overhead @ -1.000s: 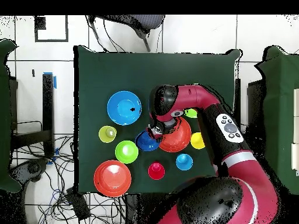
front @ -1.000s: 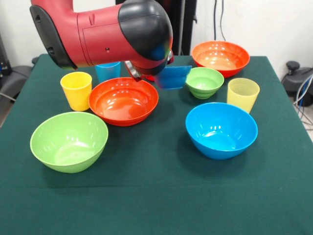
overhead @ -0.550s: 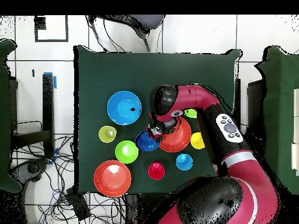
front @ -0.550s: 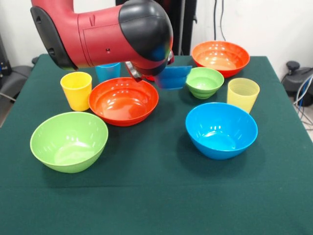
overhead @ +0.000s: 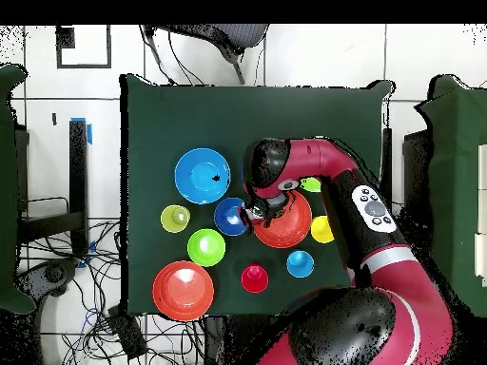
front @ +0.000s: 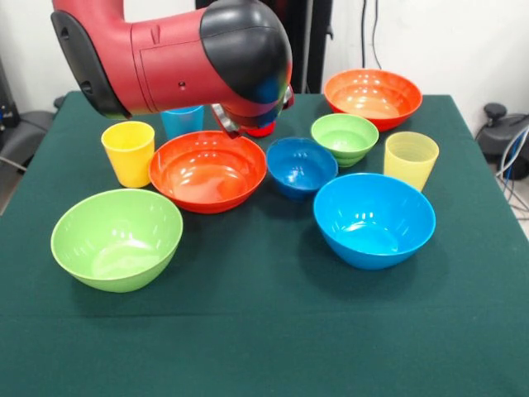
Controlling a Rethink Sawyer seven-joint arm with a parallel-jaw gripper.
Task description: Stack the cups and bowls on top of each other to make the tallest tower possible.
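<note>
1. Dropped from the air a moment ago, the small dark blue bowl (front: 301, 165) now sits upright on the green table (front: 264, 331), between the near orange bowl (front: 208, 170) and the small green bowl (front: 345, 138).
2. I see the arm (front: 165, 54) hanging over the far left of the spread, its bulk hiding the gripper (overhead: 255, 213) from the front; from overhead it sits at the dark blue bowl's edge, and I cannot tell whether its fingers are apart or together.
3. Nothing is stacked yet: the big green bowl (front: 116, 238) sits near left, the big blue bowl (front: 374, 219) near right, the second orange bowl (front: 372, 98) far right.
4. Cups stand apart: yellow cup (front: 129, 153) and light blue cup (front: 183, 121) at far left, ribbed pale yellow cup (front: 410, 160) at right, red cup (overhead: 254, 278) partly hidden from the front by the arm.
5. My worry: the arm's wide elbow, swinging low, could clip the light blue cup or the near orange bowl just beneath it.
6. Glossy, rounded rims could also slip from a pinch, I judge, so another lift may end in a drop or a tilted landing.
</note>
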